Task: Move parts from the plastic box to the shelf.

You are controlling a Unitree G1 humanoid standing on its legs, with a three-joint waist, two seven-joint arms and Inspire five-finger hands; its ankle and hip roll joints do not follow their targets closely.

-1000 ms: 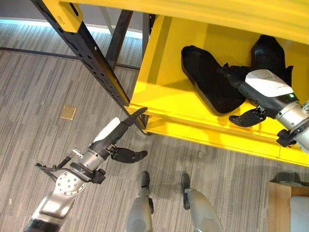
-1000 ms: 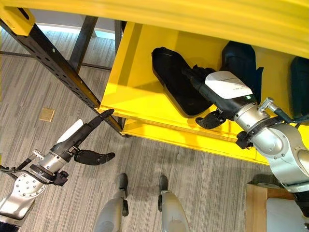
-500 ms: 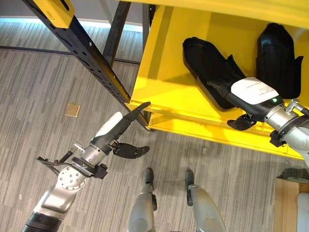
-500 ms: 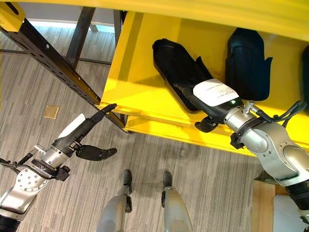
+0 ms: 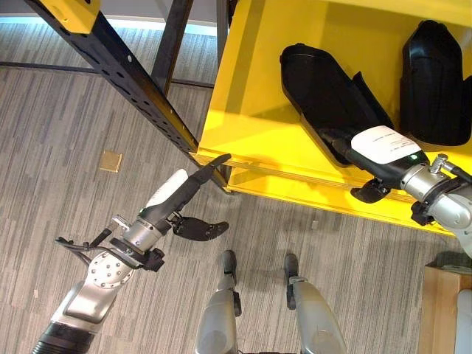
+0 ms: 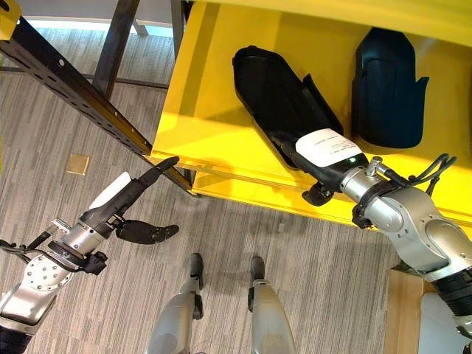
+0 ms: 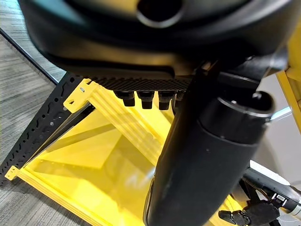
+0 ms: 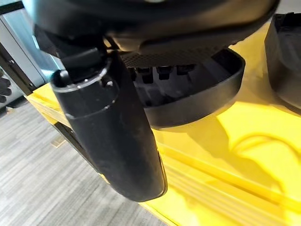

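Black part on yellow shelf (flat)

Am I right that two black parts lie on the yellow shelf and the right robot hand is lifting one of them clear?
Not quite: in the left eye view both black parts rest on the yellow shelf. The right robot hand has straight fingers at the nearer part's edge, not lifting it.

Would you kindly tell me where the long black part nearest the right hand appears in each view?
Left eye view: long black part on the yellow shelf, upper centre-right.
Right eye view: upper centre.
Left wrist view: not identifiable.
Right wrist view: its rim past the fingers.
Shared landmark: the right hand at its near end.
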